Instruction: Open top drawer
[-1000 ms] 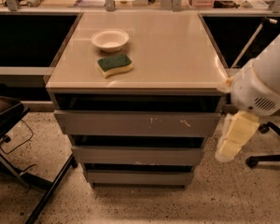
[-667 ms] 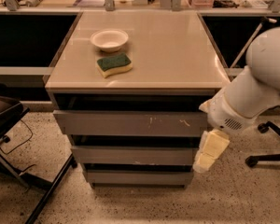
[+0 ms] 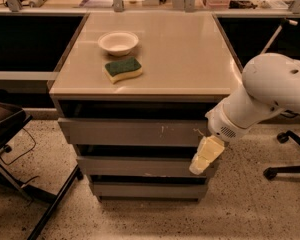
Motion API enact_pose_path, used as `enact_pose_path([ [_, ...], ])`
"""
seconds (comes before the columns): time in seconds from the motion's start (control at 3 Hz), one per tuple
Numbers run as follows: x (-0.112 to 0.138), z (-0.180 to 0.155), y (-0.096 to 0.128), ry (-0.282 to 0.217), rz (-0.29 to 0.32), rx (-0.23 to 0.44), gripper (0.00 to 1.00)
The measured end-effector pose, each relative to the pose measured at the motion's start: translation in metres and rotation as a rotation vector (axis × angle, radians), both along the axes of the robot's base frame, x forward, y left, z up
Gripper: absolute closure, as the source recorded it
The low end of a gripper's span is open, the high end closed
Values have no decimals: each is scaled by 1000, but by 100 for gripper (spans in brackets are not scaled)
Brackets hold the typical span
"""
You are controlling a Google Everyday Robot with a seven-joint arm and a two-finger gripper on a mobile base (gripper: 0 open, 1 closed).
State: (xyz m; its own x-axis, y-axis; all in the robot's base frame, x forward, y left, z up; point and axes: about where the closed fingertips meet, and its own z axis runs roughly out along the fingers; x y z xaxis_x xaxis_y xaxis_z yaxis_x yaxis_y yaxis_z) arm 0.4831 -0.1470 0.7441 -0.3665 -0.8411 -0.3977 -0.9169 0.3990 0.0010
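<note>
- A white bowl (image 3: 118, 42) sits on the beige table (image 3: 185, 49), its pale inside bare.
- A yellow sponge (image 3: 123, 69) with a green scouring face up lies just in front of the bowl, not touching it.
- The top drawer (image 3: 125, 132) is directly under the table top. Its long grey front runs left to right and faces out towards me, with a dark gap above its upper edge.
- Small pale scratches mark the front right of centre; I can read no writing there.
- The white arm (image 3: 270, 94) comes in from the right.
- The pale yellow end effector (image 3: 206, 156) hangs tilted down-left at the drawer's lower right corner, in front of the second drawer front (image 3: 135, 166).
- It is open; I cannot tell whether it is touching anything.
</note>
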Motion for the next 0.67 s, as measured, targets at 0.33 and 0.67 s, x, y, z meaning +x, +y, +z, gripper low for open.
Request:
enact_pose_path([
  [0.33,18,-21,9,-8,-17,38,0],
  [0.67,54,-49,22,-21,-73,85,0],
])
